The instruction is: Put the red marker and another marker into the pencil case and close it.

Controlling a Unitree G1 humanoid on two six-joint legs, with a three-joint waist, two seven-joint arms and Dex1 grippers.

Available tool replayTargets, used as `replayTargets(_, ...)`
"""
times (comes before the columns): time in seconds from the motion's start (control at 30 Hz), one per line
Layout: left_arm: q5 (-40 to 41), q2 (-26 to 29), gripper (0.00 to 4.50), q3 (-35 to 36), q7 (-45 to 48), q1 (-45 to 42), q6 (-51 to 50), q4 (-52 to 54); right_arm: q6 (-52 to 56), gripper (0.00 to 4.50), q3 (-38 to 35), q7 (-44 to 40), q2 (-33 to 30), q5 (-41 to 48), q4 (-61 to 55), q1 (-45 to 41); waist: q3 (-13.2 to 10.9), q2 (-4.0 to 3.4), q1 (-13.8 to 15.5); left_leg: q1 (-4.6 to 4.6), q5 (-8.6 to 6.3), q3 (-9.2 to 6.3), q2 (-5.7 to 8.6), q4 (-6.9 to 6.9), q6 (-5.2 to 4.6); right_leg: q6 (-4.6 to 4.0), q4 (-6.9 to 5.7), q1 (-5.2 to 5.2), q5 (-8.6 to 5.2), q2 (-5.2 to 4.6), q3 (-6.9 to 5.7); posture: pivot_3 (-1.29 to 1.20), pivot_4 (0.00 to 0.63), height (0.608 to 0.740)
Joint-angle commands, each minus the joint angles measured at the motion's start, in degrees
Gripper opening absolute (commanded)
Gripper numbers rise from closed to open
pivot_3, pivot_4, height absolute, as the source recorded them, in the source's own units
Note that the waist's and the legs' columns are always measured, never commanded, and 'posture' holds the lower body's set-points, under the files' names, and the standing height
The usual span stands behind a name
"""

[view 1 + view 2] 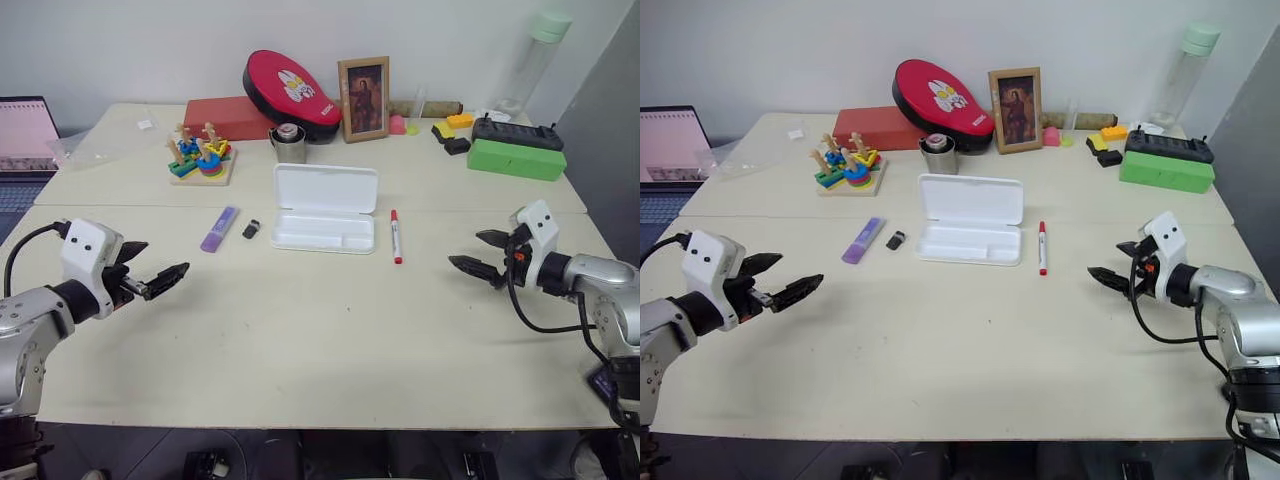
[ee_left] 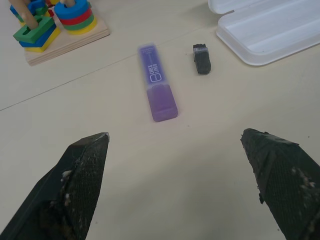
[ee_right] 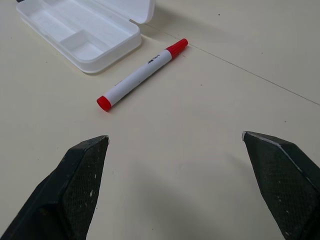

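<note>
Leftmost, the left gripper (image 1: pixel 150 270) hovered above the table (image 1: pixel 300 350) near its left edge, jaws spread wide and holding nothing. Beyond it, toward mid-table, lay the purple highlighter (image 1: pixel 219 228), with a small black object (image 1: pixel 251 229) just beside it on the right. Next came the pencil case (image 1: pixel 324 207), open, its lid tilted back toward the far edge and its tray empty. Just right of the case, apart from it, lay the red marker (image 1: pixel 396 236), pointing roughly from far edge to near edge. Near the right edge, the right gripper (image 1: pixel 484 254) hovered with jaws equally wide, empty.
</note>
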State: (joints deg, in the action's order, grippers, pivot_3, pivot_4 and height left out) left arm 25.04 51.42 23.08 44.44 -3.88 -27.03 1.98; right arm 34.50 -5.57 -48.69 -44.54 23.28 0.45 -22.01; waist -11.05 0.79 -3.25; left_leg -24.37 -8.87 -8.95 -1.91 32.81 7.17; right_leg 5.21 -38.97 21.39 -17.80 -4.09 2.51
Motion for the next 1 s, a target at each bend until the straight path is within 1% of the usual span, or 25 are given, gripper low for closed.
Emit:
replayTargets(0.03, -0.5, 1.3, 4.5, 1.3, 0.8, -0.2, 0.5, 0.5, 0.3, 4.48, -0.7, -0.4, -0.2, 0.1, -0.5, -1.1, 0.0, 0.0, 0.0, 0.0, 0.0, 0.0, 0.0, 0.0, 0.0, 0.0, 0.0, 0.0, 0.0, 0.0, 0.0, 0.0, 0.15, 0.74)
replayTargets(0.27, -0.9, 0.2, 4.5, 0.5, 1.1, 0.6, -0.2, 1.2, 0.3, 4.48, -0.7, -0.1, -0.1, -0.2, -0.3, -1.0, 0.0, 0.0, 0.0, 0.0, 0.0, 0.0, 0.0, 0.0, 0.0, 0.0, 0.0, 0.0, 0.0, 0.0, 0.0, 0.0, 0.15, 0.74)
replayTargets(0.4, -0.9, 0.3, 4.5, 0.9, 1.5, 2.2, -0.2, 1.5, -0.2, 4.48, -0.4, -0.2, -0.2, -0.8, 0.8, -1.4, 0.0, 0.0, 0.0, 0.0, 0.0, 0.0, 0.0, 0.0, 0.0, 0.0, 0.0, 0.0, 0.0, 0.0, 0.0, 0.0, 0.15, 0.74)
replayTargets(0.53, -2.3, 0.5, 4.5, -0.3, 1.6, 3.3, 0.4, 1.5, 0.2, 4.48, -0.4, -0.8, -0.2, -0.5, 0.8, -1.8, 0.0, 0.0, 0.0, 0.0, 0.0, 0.0, 0.0, 0.0, 0.0, 0.0, 0.0, 0.0, 0.0, 0.0, 0.0, 0.0, 0.15, 0.74)
replayTargets(1.0, -2.2, 0.2, 4.5, 0.7, 1.8, 4.9, -0.2, 2.4, -0.2, 4.48, 0.3, -1.6, 0.6, -1.1, 1.0, -2.8, 0.0, 0.0, 0.0, 0.0, 0.0, 0.01, 0.0, 0.0, 0.0, 0.0, 0.0, 0.0, 0.0, 0.0, 0.0, 0.0, 0.15, 0.74)
